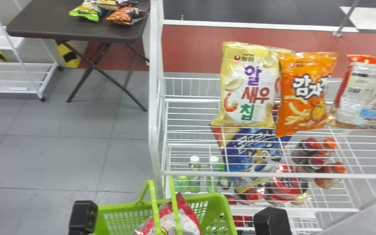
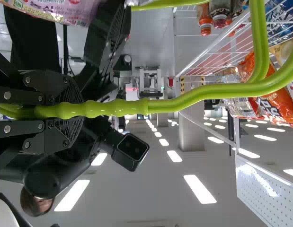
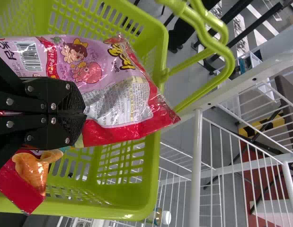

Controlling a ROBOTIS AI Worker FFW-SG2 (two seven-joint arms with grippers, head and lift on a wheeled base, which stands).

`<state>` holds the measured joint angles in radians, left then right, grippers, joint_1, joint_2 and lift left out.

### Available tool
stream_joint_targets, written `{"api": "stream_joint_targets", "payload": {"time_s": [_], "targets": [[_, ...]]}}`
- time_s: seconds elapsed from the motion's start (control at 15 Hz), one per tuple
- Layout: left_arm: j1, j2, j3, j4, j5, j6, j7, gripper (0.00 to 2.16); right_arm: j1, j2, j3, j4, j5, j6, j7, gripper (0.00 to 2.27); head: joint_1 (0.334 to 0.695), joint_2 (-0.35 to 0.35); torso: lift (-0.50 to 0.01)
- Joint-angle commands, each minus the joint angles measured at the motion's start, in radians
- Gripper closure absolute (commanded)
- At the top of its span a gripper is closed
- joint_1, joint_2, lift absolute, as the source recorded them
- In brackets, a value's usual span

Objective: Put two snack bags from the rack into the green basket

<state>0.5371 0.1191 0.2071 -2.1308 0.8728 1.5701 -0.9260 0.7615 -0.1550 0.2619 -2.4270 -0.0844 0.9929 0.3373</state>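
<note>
At the far left, a dark folding table (image 1: 77, 31) carries a few snack packets (image 1: 127, 15), which I leave out of the job since they are not on the rack. Nearer, my left gripper (image 2: 76, 111) is closed round the green handles (image 2: 179, 101) of the basket, keeping it by the rack's near left corner. Between my two arms sits the green basket (image 1: 126, 209), and my right gripper (image 3: 84, 112) has its fingers pinched on a pink and red snack bag (image 3: 118, 101) at the basket's mouth. One end of that bag laps across the rim in the wrist view; I can't tell whether it touches the bottom. Beside it, a red-cornered bag (image 3: 30, 175) lies in the basket, so I judge this to be the placing of the second one.

Next I want to bring the held bag fully inside the rim, lower it beside the other, then part the fingers and lift straight out. Letting go too soon could leave it hung on the edge or against the handles.

To the right, the white rack (image 1: 240, 176) holds a yellow bag (image 1: 250, 86), an orange bag (image 1: 305, 94) and a red-edged bag (image 1: 364, 93), none of which I need if my count is right.
</note>
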Motion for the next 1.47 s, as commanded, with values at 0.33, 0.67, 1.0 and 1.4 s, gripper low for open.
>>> {"api": "stream_joint_targets", "payload": {"time_s": [0.33, 0.67, 1.0, 1.4], "targets": [[0.007, -0.001, 0.0, -0.017, 0.002, 0.001, 0.001, 1.37, -0.045, -0.003, 0.074, 0.105, 0.13, -0.052, -0.04, 0.0, 0.695, 0.024, -0.005], [0.007, -0.001, 0.0, -0.015, 0.002, 0.001, 0.0, 1.37, 0.078, -0.02, -0.03, -0.079, 0.095, -0.239, -0.046, 0.06, 0.695, -0.022, -0.005], [0.007, -0.001, 0.002, -0.012, 0.002, 0.001, -0.004, 1.37, 0.13, -0.011, -0.213, -0.136, -0.035, -0.506, -0.067, 0.06, 0.695, -0.143, -0.005], [0.011, -0.003, 0.003, -0.012, 0.002, 0.001, -0.004, 1.37, -0.001, 0.063, -0.553, -0.015, -0.252, -0.628, -0.044, 0.07, 0.695, -0.35, -0.005]]}}
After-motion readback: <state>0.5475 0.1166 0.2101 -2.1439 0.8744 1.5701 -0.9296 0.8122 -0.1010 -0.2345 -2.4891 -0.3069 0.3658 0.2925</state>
